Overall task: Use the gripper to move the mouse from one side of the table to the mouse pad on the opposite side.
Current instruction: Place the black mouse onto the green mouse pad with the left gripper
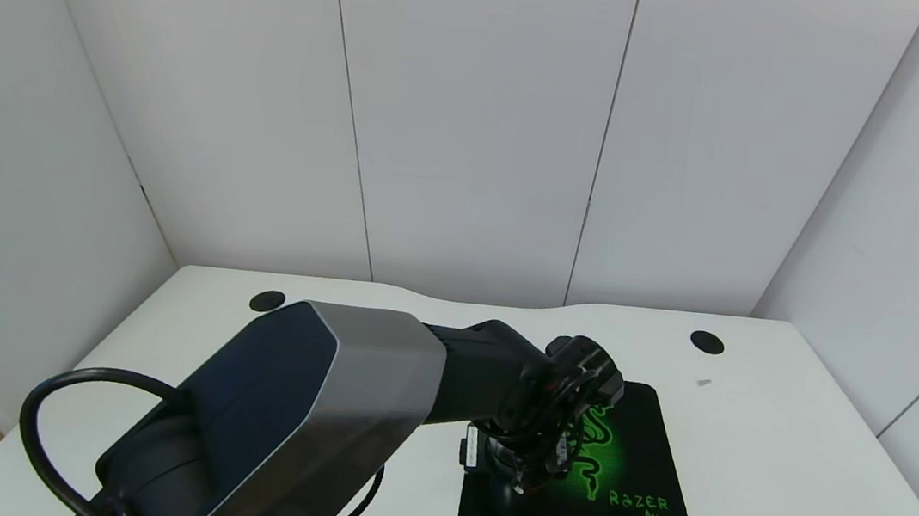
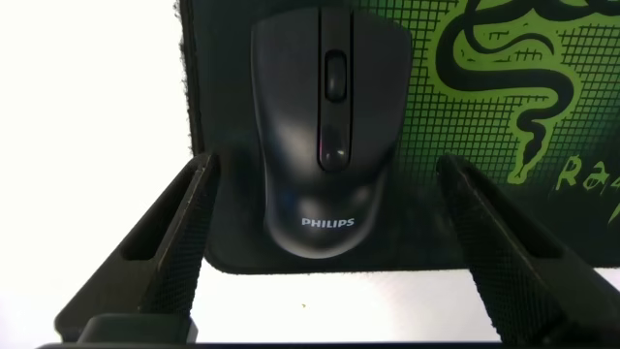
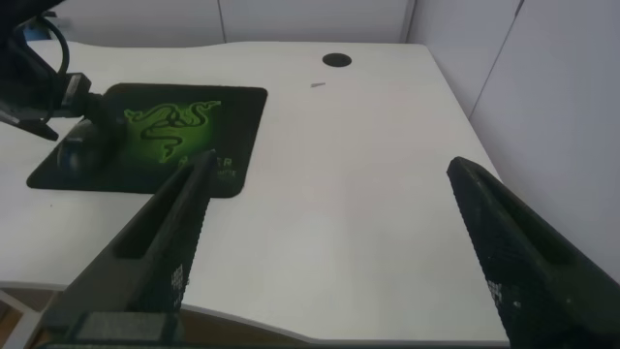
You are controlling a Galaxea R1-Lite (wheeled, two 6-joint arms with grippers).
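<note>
Both fingers of my left pincer stand wide open, clear either side of the mouse lying lengthwise on the pad.

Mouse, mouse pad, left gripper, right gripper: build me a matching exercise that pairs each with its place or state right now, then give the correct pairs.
Column one:
1. mouse
2. mouse pad
3. left gripper
4. right gripper

Column two:
A. black with a green snake logo, lying on the white table
B. jaws open, over bare table off to the right of the pad
C. resting on the pad near its edge, not gripped
D. jaws open on either side of the mouse, not touching it

Pairs: 1-C, 2-A, 3-D, 4-B
</note>
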